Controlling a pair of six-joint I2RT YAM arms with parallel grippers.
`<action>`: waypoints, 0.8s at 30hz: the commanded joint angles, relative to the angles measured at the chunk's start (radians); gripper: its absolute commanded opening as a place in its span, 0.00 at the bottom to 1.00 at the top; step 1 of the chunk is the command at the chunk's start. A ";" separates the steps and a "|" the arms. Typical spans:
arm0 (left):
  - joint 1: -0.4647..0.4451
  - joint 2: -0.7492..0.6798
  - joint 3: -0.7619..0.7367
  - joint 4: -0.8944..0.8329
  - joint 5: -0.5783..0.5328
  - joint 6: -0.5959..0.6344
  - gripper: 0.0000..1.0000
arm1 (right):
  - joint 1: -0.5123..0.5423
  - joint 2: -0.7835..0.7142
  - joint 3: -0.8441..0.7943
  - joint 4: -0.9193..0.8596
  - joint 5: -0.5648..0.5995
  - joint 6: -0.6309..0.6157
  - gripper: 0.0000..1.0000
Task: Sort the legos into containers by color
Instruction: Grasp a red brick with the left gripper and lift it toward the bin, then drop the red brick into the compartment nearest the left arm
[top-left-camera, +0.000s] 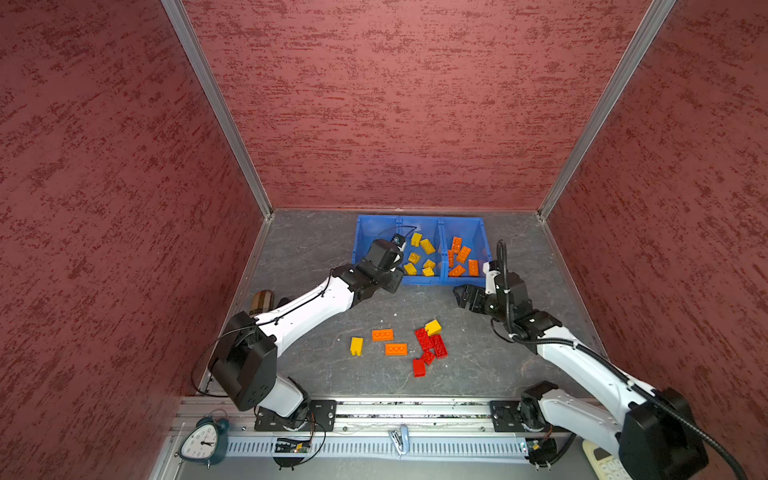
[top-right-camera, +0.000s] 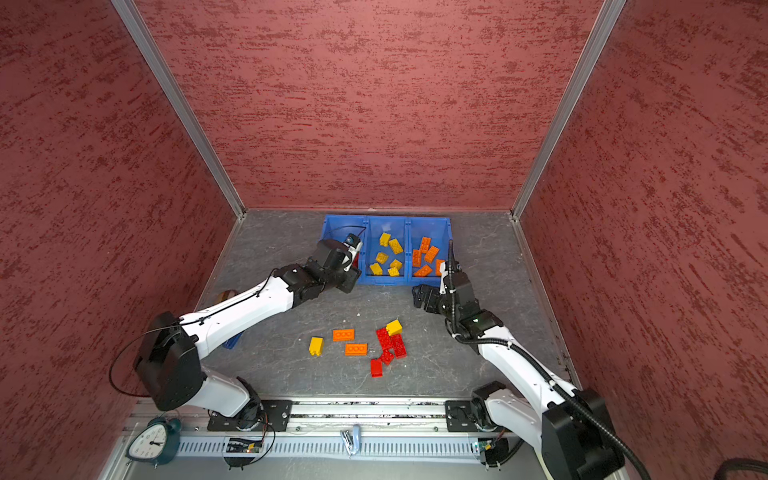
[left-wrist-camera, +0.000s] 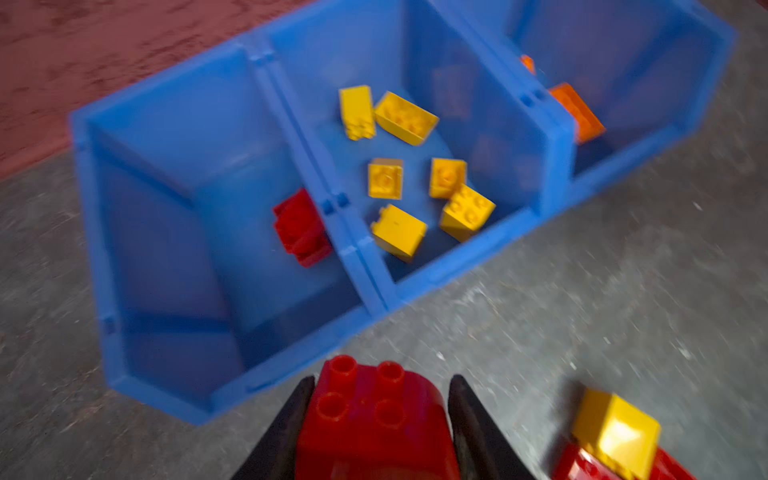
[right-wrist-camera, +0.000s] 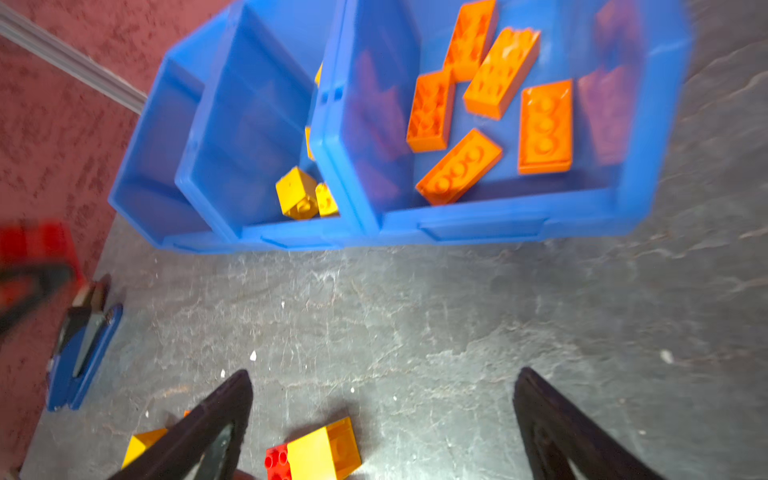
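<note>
Plastic like this is probably light, stiff and slick, so the held red brick wants a pinch across two flat opposite sides, clear of the studs. The left hand clamps it just so, its arm stretched forward, near the front lip of the leftmost of the containers, where a lone red brick lies. The right hand gapes empty above the worktop, elbow bent, near the loose legos; yellow and orange sit in the other bins.
</note>
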 joint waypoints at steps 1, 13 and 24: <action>0.046 0.104 0.083 0.077 -0.099 -0.114 0.37 | 0.046 0.028 0.024 -0.006 0.075 0.031 0.99; 0.119 0.487 0.522 -0.206 -0.243 -0.295 0.43 | 0.086 0.063 0.062 -0.052 0.133 0.025 0.99; 0.104 0.471 0.496 -0.270 -0.190 -0.288 0.69 | 0.087 0.031 0.035 -0.050 0.150 0.018 0.99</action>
